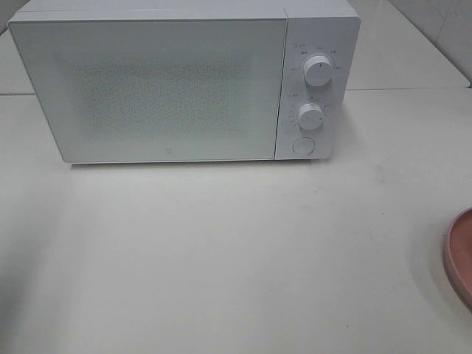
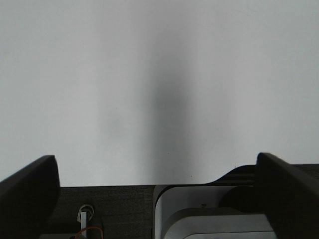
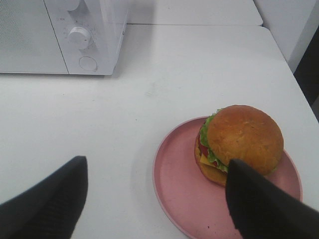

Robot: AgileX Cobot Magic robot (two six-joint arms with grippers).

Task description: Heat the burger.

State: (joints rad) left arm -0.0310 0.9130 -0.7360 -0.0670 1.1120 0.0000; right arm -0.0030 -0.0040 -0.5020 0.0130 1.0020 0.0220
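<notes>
**Burger lies under the right gripper; microwave shut, off to the far left of it**

Item: burger (image 3: 239,144). Round, with no long axis to line up with. Sits on a pink plate (image 3: 174,189), off-centre towards the plate's outer side. In the high view only the plate's rim (image 1: 461,254) shows, at the right table edge; the burger itself is out of that frame.

Item: right gripper (image 3: 154,199). Jaws spread wide, nothing between them. It hangs above the plate, and one finger (image 3: 264,204) overlaps the burger's near edge in the wrist picture. Whether it touches the bun cannot be told. The burger stands nearer that finger than the middle of the gap, so the next move probably needs a small sideways shift before closing.

Item: left gripper (image 2: 154,199). Jaws fully apart, empty, facing bare table top (image 2: 159,89). No task object is in its view.

Item: microwave (image 1: 177,81). Door closed, two knobs and a button on its right panel. It stands at the back of the table, well apart from the plate.

Judgement: the right arm is plainly the nearer to the burger; the left is better placed for the door, which still wants opening.
</notes>
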